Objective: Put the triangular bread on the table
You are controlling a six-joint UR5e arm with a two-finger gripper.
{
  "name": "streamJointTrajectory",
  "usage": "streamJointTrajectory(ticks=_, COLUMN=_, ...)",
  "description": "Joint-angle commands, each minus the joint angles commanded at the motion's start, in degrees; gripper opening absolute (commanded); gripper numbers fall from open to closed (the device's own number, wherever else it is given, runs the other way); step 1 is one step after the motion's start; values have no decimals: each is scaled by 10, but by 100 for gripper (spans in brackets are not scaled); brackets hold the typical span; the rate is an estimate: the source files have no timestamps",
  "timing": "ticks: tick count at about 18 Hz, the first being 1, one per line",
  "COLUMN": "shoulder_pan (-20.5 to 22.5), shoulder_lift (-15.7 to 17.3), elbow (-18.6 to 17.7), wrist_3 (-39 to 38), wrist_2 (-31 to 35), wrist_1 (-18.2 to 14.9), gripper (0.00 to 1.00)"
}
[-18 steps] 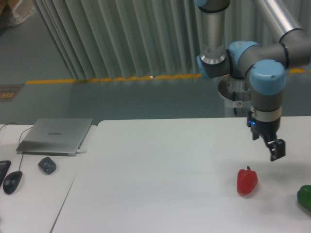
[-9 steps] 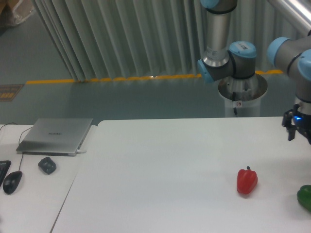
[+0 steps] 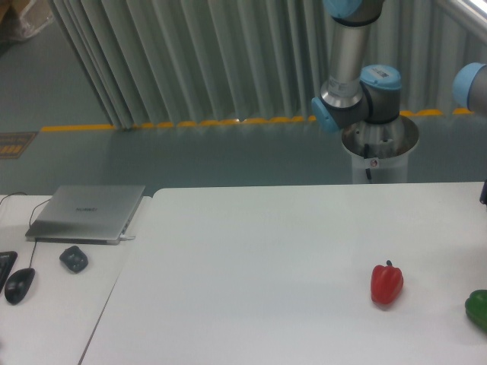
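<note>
Claw gone; red pepper (image 3: 386, 283) unmoved

On the surface (image 3: 266, 258) before me, one pepper (image 3: 386, 283) stands toward the right, and a second pepper (image 3: 478, 309) sits further right at the frame's edge, slightly nearer the front. Well apart to the left, on the adjoining desk (image 3: 53, 304), a laptop (image 3: 87, 213) lies behind a small object (image 3: 74, 258) and a mouse (image 3: 19, 285).
</note>
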Motion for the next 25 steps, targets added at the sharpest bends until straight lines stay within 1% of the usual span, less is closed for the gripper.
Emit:
streamJointTrajectory(ticks=1, shoulder_pan=1, shoulder_lift=-4, elbow=0, wrist_3=-1, wrist_2=0, wrist_1=17, gripper=100)
streamJointTrajectory(ticks=3, shoulder_pan=1, shoulder_lift=-12, elbow=2, wrist_3=-1, wrist_2=2, wrist_1=61, gripper=100)
streamJointTrajectory(ticks=6, shoulder_pan=8, shoulder_lift=-23, elbow=18, wrist_3=-2, wrist_2=3, wrist_1=66, gripper=100)
streamJointTrajectory(ticks=9, shoulder_pan=24, shoulder_lift=-41, elbow=34, wrist_3=-3, wrist_2=4, wrist_1=69, gripper=100)
streamJointTrajectory(ticks=10, shoulder_pan=27, shoulder_lift=-48, elbow=38, wrist_3=-2, wrist_2=4, wrist_1=75, gripper=100)
streamJointTrajectory(ticks=12, shoulder_pan=32, shoulder_lift=-70, elbow=39, wrist_3=-5, wrist_2=5, wrist_1=99, gripper=100)
streamJointTrajectory(ticks=13, shoulder_pan=32, shoulder_lift=-77, elbow=43, wrist_3=-13, wrist_2=5, wrist_1=102, gripper=100)
streamJointTrajectory(ticks=16, shoulder_pan=33, shoulder_lift=-91, elbow=58, wrist_3=-63, wrist_2=4, wrist_1=104, gripper=100)
streamJointTrajectory(ticks=17, shoulder_pan=33, shoulder_lift=-98, elbow=69, wrist_3=-70, wrist_2=4, wrist_1=104, gripper=100)
streamJointTrajectory(ticks=18, shoulder_pan=33, shoulder_lift=-105, elbow=78, wrist_3=-74, wrist_2=5, wrist_1=104, gripper=100)
streamJointTrajectory(ticks=21, shoulder_pan=40, shoulder_lift=-116, elbow=88, wrist_3=-77, wrist_2=4, wrist_1=106, gripper=100)
streamJointTrajectory(ticks=25, shoulder_pan=42, shoulder_lift=-123, elbow=89, wrist_3=-78, wrist_2=5, wrist_1=106, gripper=100)
